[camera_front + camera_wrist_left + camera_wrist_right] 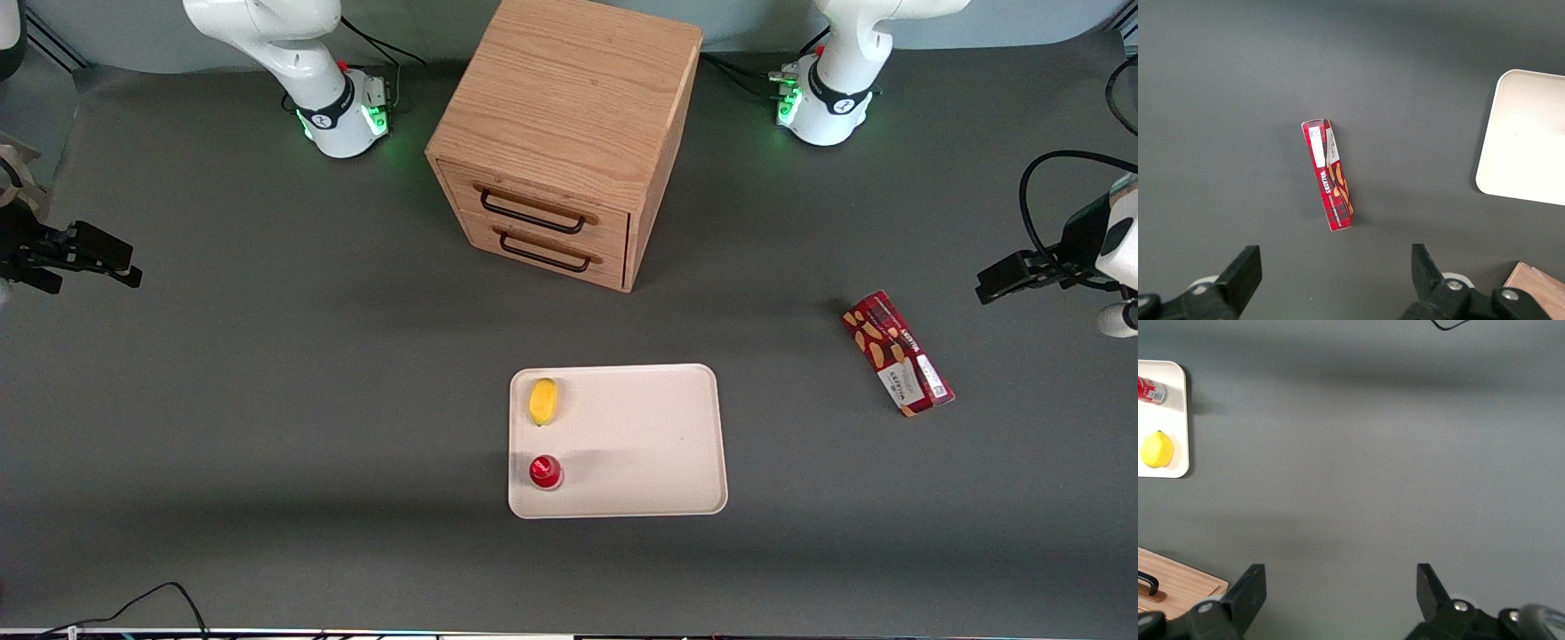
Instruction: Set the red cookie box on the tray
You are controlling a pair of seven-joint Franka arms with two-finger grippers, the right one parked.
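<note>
The red cookie box (898, 353) lies flat on the grey table toward the working arm's end, a long dark-red box with biscuit pictures and a white label end. In the left wrist view the box (1329, 174) lies a short way ahead of the fingers. The cream-white tray (658, 436) sits at the table's middle, nearer the front camera than the cabinet; its corner (1528, 137) shows in the wrist view. My left gripper (987, 286) hangs above the table at the working arm's end, apart from the box. The gripper (1335, 280) is open with nothing between its fingers.
A yellow lemon (543, 401) and a small round red object (545, 472) rest on the tray along its edge toward the parked arm. A wooden two-drawer cabinet (569, 133) stands farther from the front camera than the tray. A black cable (151, 600) lies at the table's front edge.
</note>
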